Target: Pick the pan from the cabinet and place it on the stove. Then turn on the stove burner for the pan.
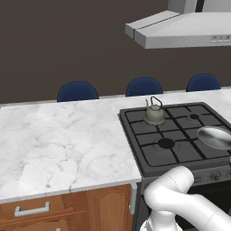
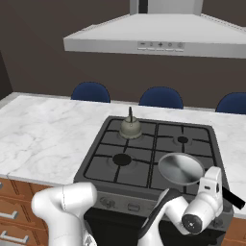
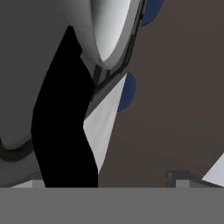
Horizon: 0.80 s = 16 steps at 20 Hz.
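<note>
Marble counter (image 1: 63, 140) held the black stove (image 2: 144, 158). Steel pan (image 2: 181, 169) sat on the near-right burner, black handle pointing near-right. Kettle (image 2: 130, 128) was far-left. Gripper (image 2: 212, 180) beside the handle, jaws released, holding nothing.

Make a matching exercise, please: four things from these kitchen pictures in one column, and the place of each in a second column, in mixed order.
Things:
1. pan
2. kettle
3. range hood
4. blue chairs

Places:
A. behind the marble counter
B. on the front right burner of the stove
C. on the back left burner
D. above the stove

Pairs: 1-B, 2-C, 3-D, 4-A
</note>
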Motion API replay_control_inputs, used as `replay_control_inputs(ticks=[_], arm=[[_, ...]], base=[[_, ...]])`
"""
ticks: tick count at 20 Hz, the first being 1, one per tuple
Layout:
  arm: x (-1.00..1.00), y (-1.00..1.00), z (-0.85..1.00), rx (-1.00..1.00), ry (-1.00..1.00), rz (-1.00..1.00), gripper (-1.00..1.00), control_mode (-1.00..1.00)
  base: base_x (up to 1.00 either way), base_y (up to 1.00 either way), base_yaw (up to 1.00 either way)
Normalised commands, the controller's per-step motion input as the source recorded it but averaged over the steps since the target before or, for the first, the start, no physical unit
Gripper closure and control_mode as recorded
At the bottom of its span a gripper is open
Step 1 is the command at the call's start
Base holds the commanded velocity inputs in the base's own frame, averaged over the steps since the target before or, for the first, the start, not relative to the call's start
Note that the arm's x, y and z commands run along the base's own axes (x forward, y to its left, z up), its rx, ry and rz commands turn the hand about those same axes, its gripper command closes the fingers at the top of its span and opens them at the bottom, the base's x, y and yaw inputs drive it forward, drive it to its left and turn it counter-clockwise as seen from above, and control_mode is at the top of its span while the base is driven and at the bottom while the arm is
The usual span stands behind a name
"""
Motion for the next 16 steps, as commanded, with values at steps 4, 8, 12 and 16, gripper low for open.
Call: replay_control_inputs(ticks=[4,8,12,16], arm=[[0.00,0.02,-0.24,0.00,0.00,0.00,-1.00,-1.00],[0.03,0.08,-0.26,0.00,0.01,0.00,-1.00,-1.00],[0.18,0.08,-0.31,0.00,0.00,0.00,-1.00,-1.00],[0.28,0.07,-0.27,0.00,0.00,0.00,-1.00,-1.00]], base=[[0.00,0.00,0.00],[0.00,0.00,0.00],[0.00,0.00,0.00],[0.00,0.00,0.00]])
